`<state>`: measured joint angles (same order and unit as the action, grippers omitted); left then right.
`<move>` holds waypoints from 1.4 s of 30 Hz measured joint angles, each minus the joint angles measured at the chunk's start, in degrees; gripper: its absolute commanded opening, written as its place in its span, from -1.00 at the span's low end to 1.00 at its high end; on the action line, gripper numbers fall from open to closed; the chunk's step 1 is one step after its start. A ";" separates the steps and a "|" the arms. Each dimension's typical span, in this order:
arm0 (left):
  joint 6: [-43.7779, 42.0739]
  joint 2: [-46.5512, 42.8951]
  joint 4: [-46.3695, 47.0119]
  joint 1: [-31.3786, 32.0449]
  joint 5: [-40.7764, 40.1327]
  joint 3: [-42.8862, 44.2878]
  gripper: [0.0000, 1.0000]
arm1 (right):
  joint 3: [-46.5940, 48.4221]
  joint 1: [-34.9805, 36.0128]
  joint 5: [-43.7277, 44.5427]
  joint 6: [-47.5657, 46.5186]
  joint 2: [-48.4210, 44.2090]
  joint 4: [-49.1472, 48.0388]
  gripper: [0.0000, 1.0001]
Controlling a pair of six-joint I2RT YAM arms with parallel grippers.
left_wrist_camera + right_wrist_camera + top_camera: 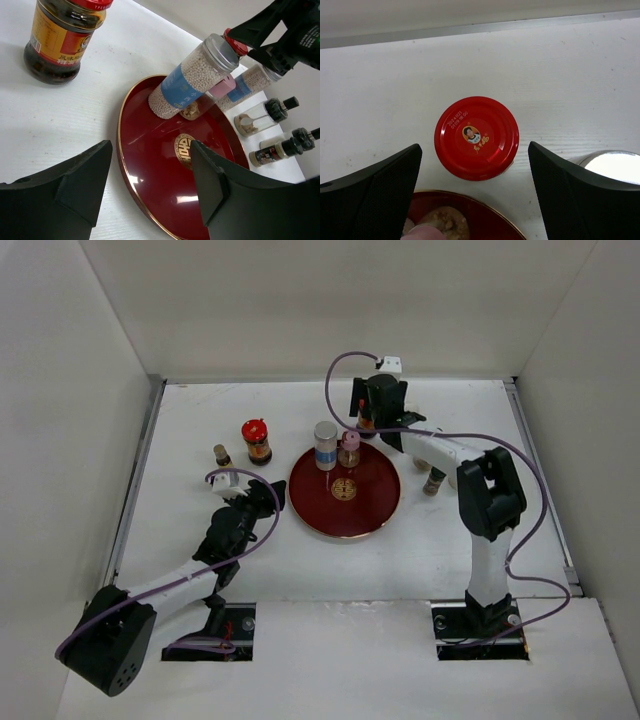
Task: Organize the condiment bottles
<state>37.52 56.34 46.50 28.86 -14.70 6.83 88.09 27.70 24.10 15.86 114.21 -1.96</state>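
A dark red plate [372, 508] lies mid-table with a silver-capped, blue-labelled bottle [325, 445] and a pink-capped bottle [349, 450] standing on it. Just past the plate's far rim stands a red-lidded jar [476, 137]; my right gripper [475, 150] hovers open above it, one finger on each side, not touching. A second red-lidded brown jar [256, 440] and a small brown bottle [222, 454] stand on the table at the left. Over the plate's left rim my left gripper [268, 495] is open and holds nothing. Another blue-labelled cylinder [250, 85] and three black-capped bottles [260, 117] [280, 150] stand right of the plate.
White walls close the table on three sides, with a metal strip [470, 27] along the far edge behind the jar. The right forearm [440, 450] reaches over the bottles right of the plate and partly hides them in the top view.
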 measured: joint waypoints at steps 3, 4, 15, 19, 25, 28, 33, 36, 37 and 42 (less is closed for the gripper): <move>-0.02 -0.02 0.00 -0.04 0.00 0.00 0.25 | 1.16 -0.28 -0.11 -0.59 1.70 -0.02 0.74; 0.00 -0.04 0.00 -0.11 0.00 0.00 0.25 | 1.40 -0.31 -0.17 -0.72 2.16 0.04 0.70; 0.00 0.68 0.04 -0.35 0.11 0.00 0.25 | 0.85 -0.31 -0.52 -1.95 2.78 -2.54 0.01; 0.00 1.05 0.02 -0.35 0.20 0.00 0.25 | -3.80 -0.04 -0.72 -1.99 -1.16 -3.41 -0.01; 0.00 1.03 0.02 -0.33 0.22 0.00 0.25 | -9.57 1.60 0.63 -3.65 -10.95 -3.56 -0.01; 0.02 0.50 -0.07 -0.33 0.26 0.00 0.26 | -13.66 2.86 1.44 -4.15 -17.35 -5.44 -0.01; 0.22 -0.50 0.02 -0.28 0.35 0.00 0.26 | -22.73 4.87 2.80 -3.52 -25.88 -9.88 -0.01; 0.33 -0.48 0.02 -0.24 0.42 0.00 0.26 | -27.10 5.40 3.08 -2.34 -27.06 -10.51 -0.01; 0.42 -0.48 0.00 -0.24 0.39 0.00 0.26 | -28.11 5.44 3.06 -1.90 -26.86 -10.36 -0.01; 0.48 -0.37 0.00 -0.26 0.63 0.00 0.27 | -30.84 5.86 3.10 -0.74 -24.72 -8.94 0.00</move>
<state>38.00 55.96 46.50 28.60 -14.06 6.83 57.25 33.56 27.20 15.11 89.49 -10.90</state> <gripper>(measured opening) 0.633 0.720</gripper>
